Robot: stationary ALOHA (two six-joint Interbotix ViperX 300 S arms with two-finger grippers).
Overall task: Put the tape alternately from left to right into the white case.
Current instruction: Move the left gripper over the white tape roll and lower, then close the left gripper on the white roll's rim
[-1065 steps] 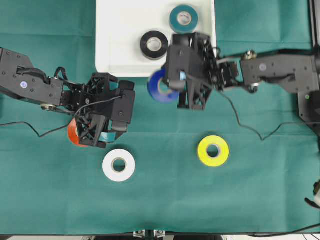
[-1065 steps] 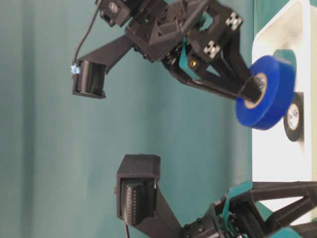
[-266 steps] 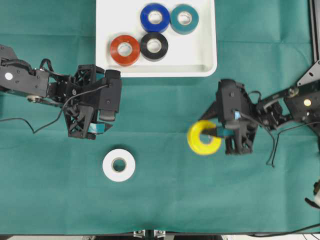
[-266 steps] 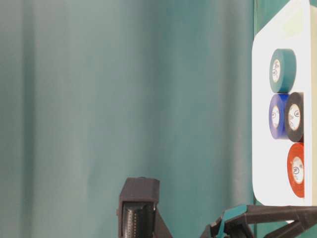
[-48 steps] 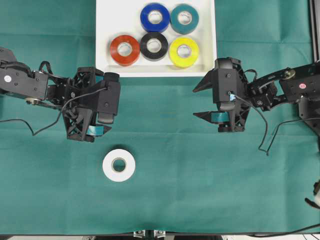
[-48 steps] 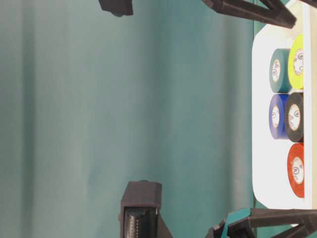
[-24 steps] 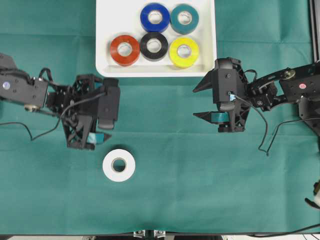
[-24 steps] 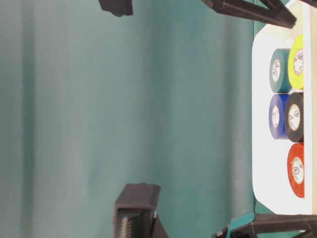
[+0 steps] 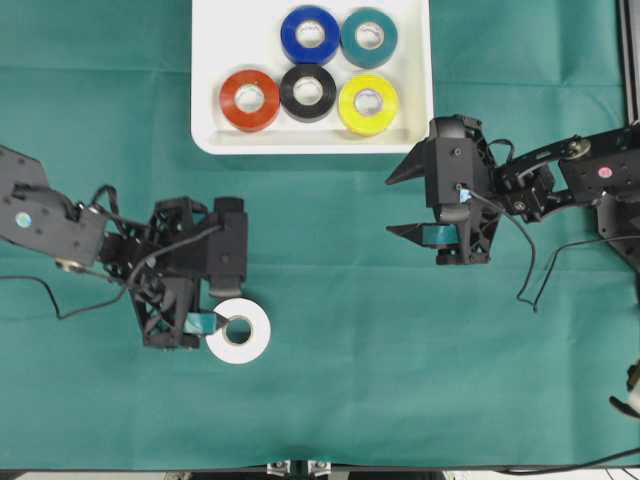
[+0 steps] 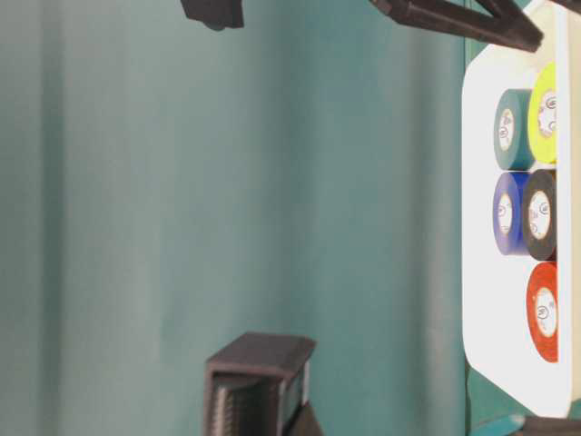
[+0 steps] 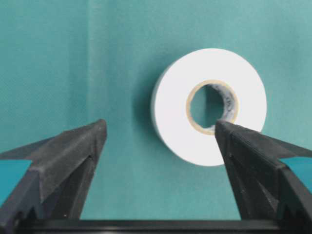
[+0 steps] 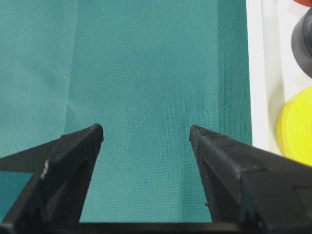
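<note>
The white case (image 9: pixel 412 120) holds five tape rolls: red (image 9: pixel 249 99), black (image 9: pixel 308 91), yellow (image 9: pixel 368 104), blue (image 9: pixel 309 35) and teal (image 9: pixel 368 37). The white tape roll (image 9: pixel 243 334) lies on the green cloth (image 9: pixel 340 390), partly hidden under the left gripper (image 9: pixel 205 322), whose jaws are spread, empty. The right gripper (image 9: pixel 405 204) hangs released near the case. The table-level view crops both arms.

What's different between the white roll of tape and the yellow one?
The white tape roll lies on the green cloth, outside the white case; the yellow tape roll lies inside it, beside the black roll. The white one sits alone at the open left gripper, one fingertip over its hole; no gripper is at the yellow one. Both lie flat, hole upward, and look alike in size.
</note>
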